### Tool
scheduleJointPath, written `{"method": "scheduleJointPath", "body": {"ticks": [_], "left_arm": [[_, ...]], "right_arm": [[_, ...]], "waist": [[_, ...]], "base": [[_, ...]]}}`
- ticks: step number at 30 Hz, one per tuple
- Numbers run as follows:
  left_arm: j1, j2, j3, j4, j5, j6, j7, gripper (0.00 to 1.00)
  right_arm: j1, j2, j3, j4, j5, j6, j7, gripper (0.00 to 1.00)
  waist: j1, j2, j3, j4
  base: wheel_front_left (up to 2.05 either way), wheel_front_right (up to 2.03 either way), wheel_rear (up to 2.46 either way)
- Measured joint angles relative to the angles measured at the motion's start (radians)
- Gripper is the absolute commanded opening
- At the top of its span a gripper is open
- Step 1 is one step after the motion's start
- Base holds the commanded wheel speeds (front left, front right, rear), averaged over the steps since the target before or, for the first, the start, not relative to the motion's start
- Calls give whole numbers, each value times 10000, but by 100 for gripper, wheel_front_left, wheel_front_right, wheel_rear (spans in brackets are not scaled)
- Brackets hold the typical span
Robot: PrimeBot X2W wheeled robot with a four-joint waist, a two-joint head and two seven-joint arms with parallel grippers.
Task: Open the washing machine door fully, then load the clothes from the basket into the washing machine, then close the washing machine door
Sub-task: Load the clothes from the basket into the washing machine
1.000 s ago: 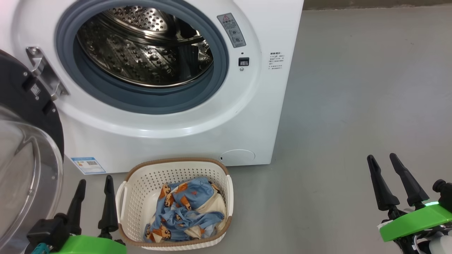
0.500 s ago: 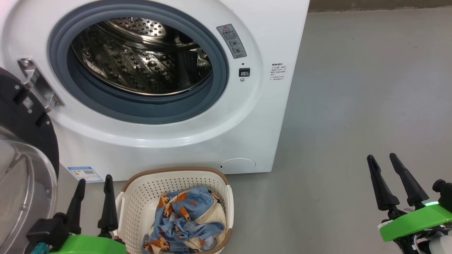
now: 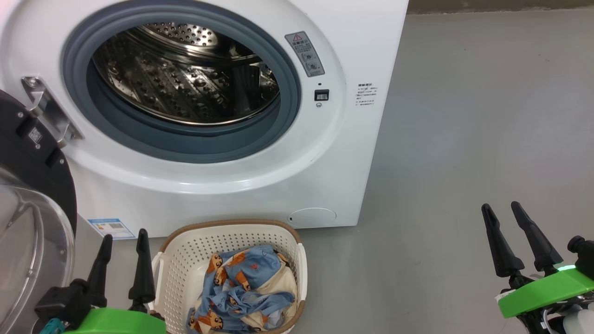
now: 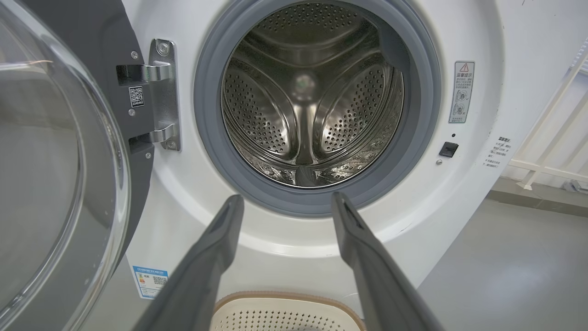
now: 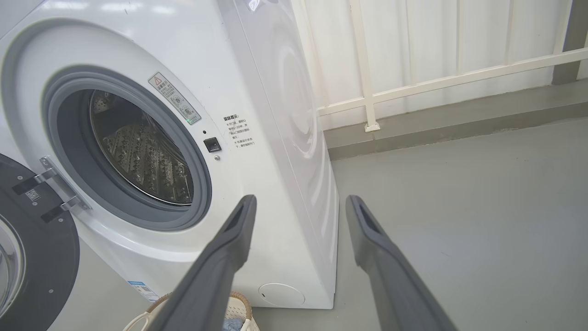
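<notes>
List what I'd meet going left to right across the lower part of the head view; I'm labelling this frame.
washing machine door → left gripper → basket → right gripper

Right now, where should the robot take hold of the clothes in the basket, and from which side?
Grip the raised blue fold at the top of the clothes, coming straight down from above: the basket walls close every side, only its top is open. The open left gripper beside it is probably nearer.
</notes>
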Motion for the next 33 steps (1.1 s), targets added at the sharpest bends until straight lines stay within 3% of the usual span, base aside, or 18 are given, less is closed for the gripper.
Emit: {"method": "scheduleJointPath", "body": {"ticks": [33], "left_arm": [[-12,-111,59,102,265,-163,0,100]], "right_arm": [[-44,-46,176,48,13,0,0,100]], "waist": [[0,0,65,-6]], "base": [[0,0,0]]}}
